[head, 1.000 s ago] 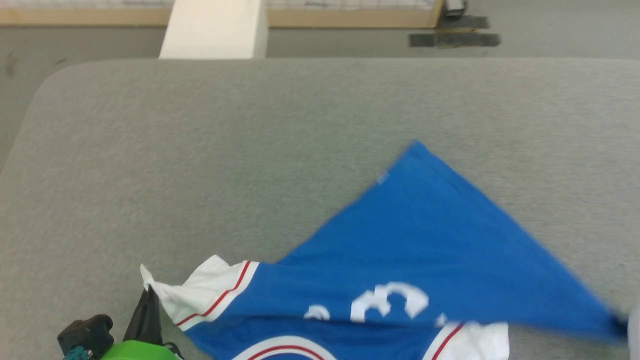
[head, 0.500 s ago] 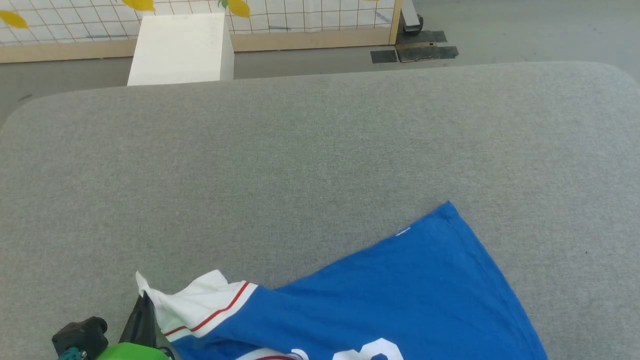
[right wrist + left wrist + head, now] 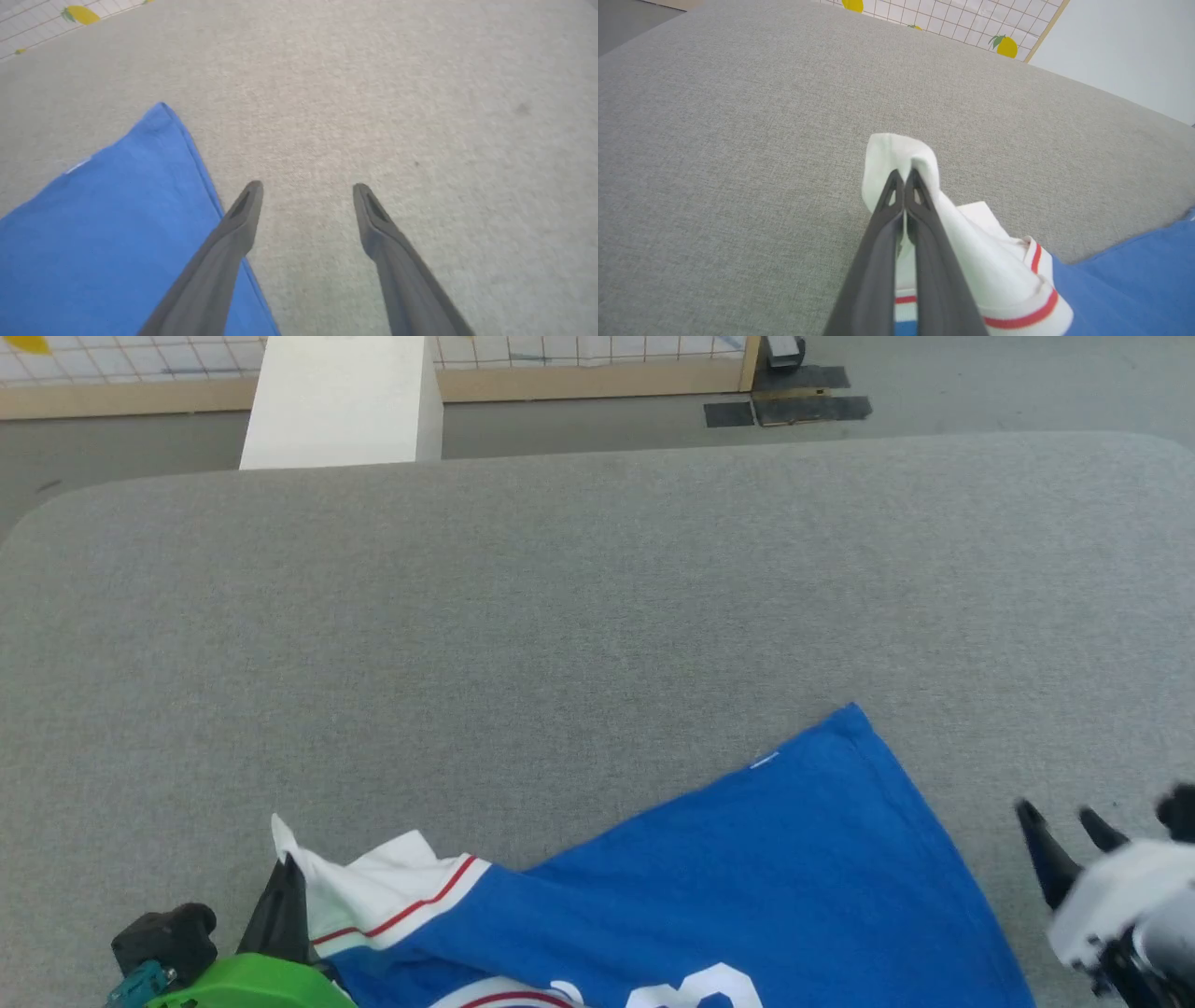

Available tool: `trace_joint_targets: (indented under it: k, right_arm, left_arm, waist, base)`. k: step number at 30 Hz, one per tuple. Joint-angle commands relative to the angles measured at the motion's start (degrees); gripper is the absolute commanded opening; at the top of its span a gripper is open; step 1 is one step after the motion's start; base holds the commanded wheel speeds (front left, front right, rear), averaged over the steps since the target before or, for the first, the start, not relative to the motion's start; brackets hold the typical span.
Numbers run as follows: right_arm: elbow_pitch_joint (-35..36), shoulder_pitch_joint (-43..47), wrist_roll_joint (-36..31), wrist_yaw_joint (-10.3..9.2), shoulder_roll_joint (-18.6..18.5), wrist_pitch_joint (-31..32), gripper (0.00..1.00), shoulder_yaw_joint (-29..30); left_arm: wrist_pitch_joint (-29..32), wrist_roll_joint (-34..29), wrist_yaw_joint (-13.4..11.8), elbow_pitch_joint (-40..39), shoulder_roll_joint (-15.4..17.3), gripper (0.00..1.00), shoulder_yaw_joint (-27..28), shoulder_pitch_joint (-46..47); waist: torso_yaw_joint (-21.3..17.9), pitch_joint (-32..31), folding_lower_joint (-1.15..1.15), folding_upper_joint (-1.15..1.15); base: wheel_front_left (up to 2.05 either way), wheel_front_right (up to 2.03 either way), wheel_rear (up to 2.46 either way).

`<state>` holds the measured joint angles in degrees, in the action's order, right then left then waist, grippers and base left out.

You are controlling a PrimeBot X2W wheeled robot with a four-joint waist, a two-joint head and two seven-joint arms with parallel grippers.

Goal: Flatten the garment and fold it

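Item: garment (image 3: 747,877), blue w/ white numerals, lying on grey padded top (image 3: 560,616), near front edge, right of centre in head view; lower part runs out of frame.
Lay: not flat. White sleeve (image 3: 373,887) w/ red stripes is bunched and lifted at the left end. Blue body spreads fairly smooth up to one pointed corner (image 3: 850,719).
Left gripper (image 3: 903,175): fingers pressed together, clamped on the sleeve tip; white cloth wraps over the fingertips (image 3: 896,149).
Right gripper (image 3: 308,189): fingers wide apart, nothing between them. Sits just beside the garment's right-hand edge, above the grey top; no contact w/ cloth.
Corner, right wrist view: blue point (image 3: 161,112) lies ahead and to the left of the open fingers.
Step in hand (est.): flattening, not yet folding. One end is held and the opposite side is free.
Progress (est.): early. No fold made, sleeve crumpled.
Next move calls for (est.): right gripper to take a fresh pinch on the right side, prob. the pointed blue corner, which is in frame; then pull apart from the left hold to draw the cloth taut.
Caution: thin jersey, so pinch a single layer low at the edge. A hard tug vs. the left clamp may drag the whole piece.
Surrounds: white block (image 3: 341,401) beyond the top, well apart from the work.
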<state>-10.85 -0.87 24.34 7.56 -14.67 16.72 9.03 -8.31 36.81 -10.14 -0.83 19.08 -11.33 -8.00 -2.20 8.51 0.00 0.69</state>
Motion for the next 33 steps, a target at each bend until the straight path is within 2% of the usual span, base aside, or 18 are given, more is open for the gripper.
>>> trace_joint_targets:
  k: [1,4,11,18,24,25,26,29,33]
  right_arm:
    - [-0.9,-2.9,0.3,-0.08,-0.8,0.5,1.00,-2.2]
    - [-2.7,-8.0,1.8,-0.08,-2.9,4.0,1.00,-7.8]
    - [-5.5,-19.7,7.0,-0.08,-7.4,19.0,1.00,-20.8]
    - [-10.0,-27.8,8.6,-0.08,-9.3,27.4,1.00,-27.8]
    - [-14.9,-29.0,11.5,-0.08,-10.0,34.9,1.00,-33.8]
    - [-15.1,-28.8,12.1,-0.08,-10.1,35.6,0.73,-34.7]
    - [-15.3,-28.5,12.8,-0.08,-10.1,36.3,0.00,-35.8]
    - [-15.4,-27.8,14.4,-0.08,-10.4,37.8,0.00,-38.4]
    - [-14.5,-28.2,15.8,-0.08,-10.9,36.6,0.00,-40.5]
  left_arm:
    - [0.0,-0.7,0.0,-0.4,0.3,0.00,-0.2,1.3]
    - [0.0,-0.9,0.2,-0.6,0.1,0.00,-0.8,2.2]
    - [-0.5,-1.2,1.1,-0.3,-0.7,0.00,-2.1,4.8]
    - [-1.5,-1.4,2.0,0.3,-1.5,0.00,-3.1,7.0]
    - [-2.3,-1.2,2.5,1.5,-2.1,0.00,-3.4,8.2]
    - [-2.4,-1.2,2.5,1.7,-2.2,0.00,-3.4,8.3]
    - [-2.5,-1.1,2.6,1.9,-2.2,0.00,-3.4,8.4]
    - [-2.8,-0.9,2.7,2.5,-2.3,0.00,-3.4,8.6]
    - [-2.9,-0.7,2.8,3.3,-2.2,0.00,-3.2,8.5]
  waist:
    - [1.0,1.0,0.00,-0.69]
    - [1.9,2.0,0.00,-0.69]
    - [4.1,5.1,0.00,-0.69]
    - [5.9,8.1,0.00,-0.69]
    - [6.7,9.8,0.00,-0.69]
    - [6.7,9.9,0.00,-0.69]
    - [6.7,10.0,0.00,-0.69]
    - [6.6,10.0,0.00,-0.69]
    - [6.4,8.9,0.00,-0.69]
  base:
    - [0.00,0.00,0.00]
    - [0.00,0.00,0.00]
    - [0.00,0.00,0.00]
    - [0.00,0.00,0.00]
    - [0.00,0.00,0.00]
    - [0.00,0.00,0.00]
    - [0.00,0.00,0.00]
    - [0.00,0.00,0.00]
    - [0.00,0.00,0.00]
